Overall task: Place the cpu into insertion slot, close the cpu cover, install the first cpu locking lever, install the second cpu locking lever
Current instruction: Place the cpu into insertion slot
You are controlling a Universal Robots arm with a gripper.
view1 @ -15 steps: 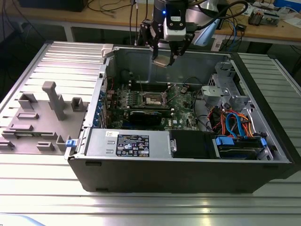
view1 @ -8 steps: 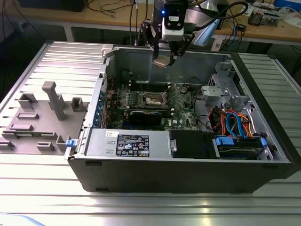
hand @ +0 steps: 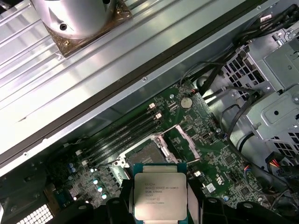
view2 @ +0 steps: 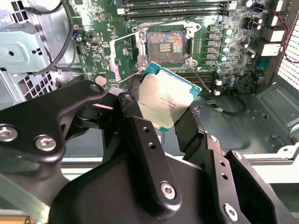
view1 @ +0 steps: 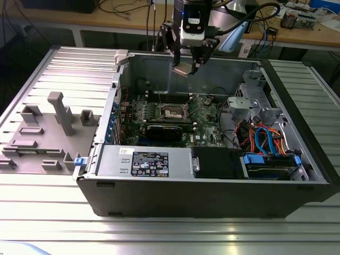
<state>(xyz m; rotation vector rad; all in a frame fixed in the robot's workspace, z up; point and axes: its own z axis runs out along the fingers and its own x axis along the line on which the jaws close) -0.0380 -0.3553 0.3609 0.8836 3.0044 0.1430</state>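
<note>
Gripper clamped on cpu by opposite edges, high over the case; bare socket well below, slightly toward the exterior view's left, cover swung open beside it, cpu edges skewed against socket's in second wrist view, not yet seated.

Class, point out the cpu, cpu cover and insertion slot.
cpu (hand: 160, 196), first wrist view, middle of metal top.
cpu cover (view2: 114, 60), second wrist view, frame edge.
insertion slot (view2: 164, 46), second wrist view, contact field.
</note>
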